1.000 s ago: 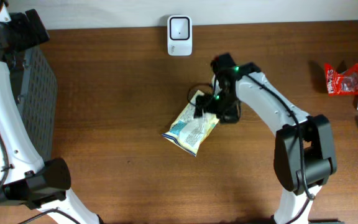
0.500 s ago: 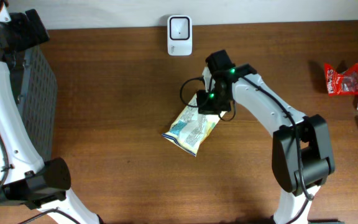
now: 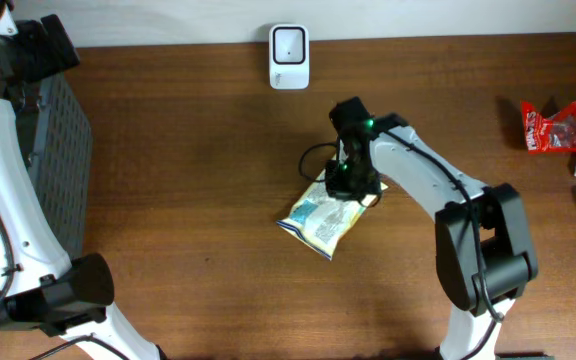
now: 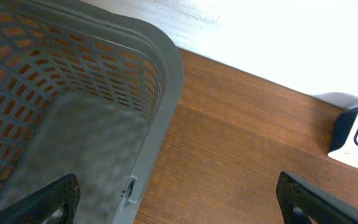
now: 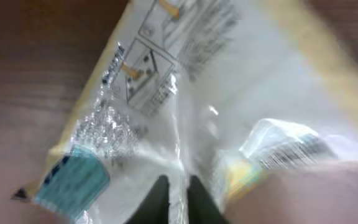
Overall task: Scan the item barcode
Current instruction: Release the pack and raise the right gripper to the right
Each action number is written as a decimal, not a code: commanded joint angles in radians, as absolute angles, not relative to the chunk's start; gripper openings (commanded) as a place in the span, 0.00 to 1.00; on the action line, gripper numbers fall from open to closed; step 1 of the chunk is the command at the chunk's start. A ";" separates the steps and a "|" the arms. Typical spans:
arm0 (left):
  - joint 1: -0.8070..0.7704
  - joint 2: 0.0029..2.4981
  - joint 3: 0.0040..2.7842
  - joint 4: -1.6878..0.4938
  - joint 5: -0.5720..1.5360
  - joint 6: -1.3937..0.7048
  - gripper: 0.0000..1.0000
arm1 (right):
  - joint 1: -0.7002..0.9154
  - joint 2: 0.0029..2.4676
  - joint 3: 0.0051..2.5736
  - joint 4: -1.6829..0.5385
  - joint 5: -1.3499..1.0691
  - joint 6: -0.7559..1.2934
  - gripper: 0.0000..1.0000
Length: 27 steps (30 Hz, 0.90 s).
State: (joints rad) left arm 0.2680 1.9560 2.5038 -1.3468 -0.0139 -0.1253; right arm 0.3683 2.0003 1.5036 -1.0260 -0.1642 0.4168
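— Brown wood table (image 3: 188,200) fills the overhead view, and the grey mesh basket (image 3: 60,170) sits along its left side.

— Left gripper (image 4: 179,205) hangs over that basket's rim, fingers spread wide, nothing between them.

— Right arm (image 3: 423,175) reaches in toward the middle. Where's the item?

— Snack bag (image 3: 326,222) is near the table's centre, in front of the white scanner (image 3: 289,44) at the far edge and well apart from it. Whether it's clear of the wood, he can't tell.

— And the right gripper (image 5: 178,199)?

— Wrist view shows its dark fingertips almost together, pinching the bag's clear film. The barcode (image 5: 294,152) shows just to their right, blurred.

— Red packet (image 3: 551,128) lies at the right edge.
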 commanded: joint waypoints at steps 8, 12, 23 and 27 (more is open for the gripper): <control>0.271 1.948 2.505 -1.348 -0.010 -0.134 0.99 | 0.249 1.981 1.995 -1.423 0.130 0.424 0.64; 0.271 1.948 2.505 -1.348 -0.010 -0.134 0.99 | 0.130 1.983 2.014 -1.429 0.175 0.424 0.99; 0.271 1.948 2.505 -1.347 -0.010 -0.134 0.99 | -0.070 1.984 2.012 -1.417 0.166 0.425 0.99; 0.271 1.948 2.505 -1.349 0.073 -0.135 0.99 | -0.086 1.984 2.012 -1.418 0.166 0.424 0.99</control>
